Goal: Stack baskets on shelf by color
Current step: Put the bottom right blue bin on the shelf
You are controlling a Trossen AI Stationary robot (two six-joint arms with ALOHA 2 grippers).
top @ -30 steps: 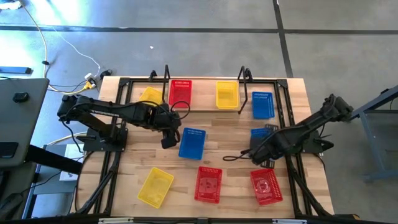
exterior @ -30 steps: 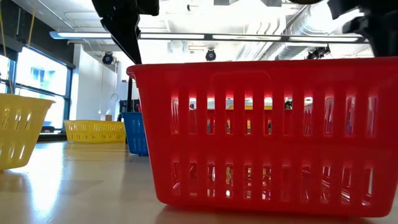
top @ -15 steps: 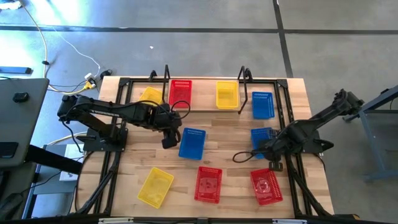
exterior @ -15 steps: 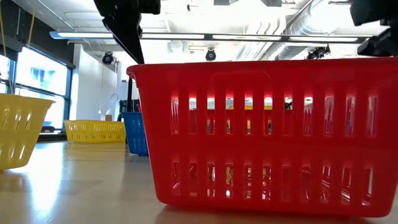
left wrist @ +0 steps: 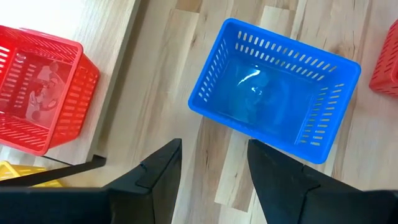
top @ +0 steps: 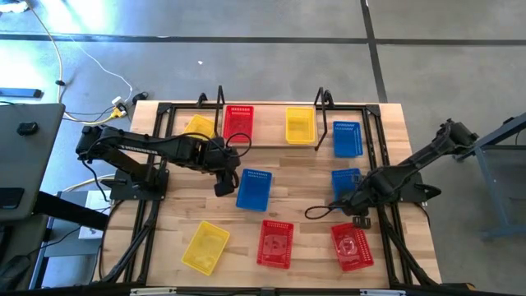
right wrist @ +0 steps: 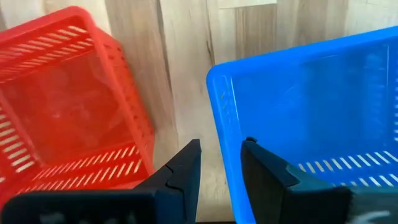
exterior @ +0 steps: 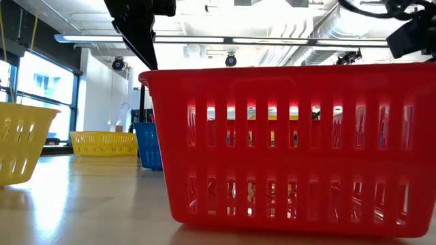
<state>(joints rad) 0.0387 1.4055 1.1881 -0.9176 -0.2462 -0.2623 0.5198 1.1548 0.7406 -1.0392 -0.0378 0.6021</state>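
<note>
Left gripper (left wrist: 208, 177): fingers apart, empty, just beside central blue basket (top: 253, 189)
Right gripper (right wrist: 219, 165): fingers apart, straddling right blue basket (right wrist: 311, 118) wall
Shelf (top: 271, 146): holds red, yellow
Risk: wall slipping; basket tipping

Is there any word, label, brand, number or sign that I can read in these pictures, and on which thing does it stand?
No readable text appears in any view.
Small plastic mesh baskets, such as the blue one and the red one: no label or brand visible.
Light wooden shelf board and wooden tabletop: no marks.
Dark robot arms, left claw and right claw: no lettering visible.
</note>
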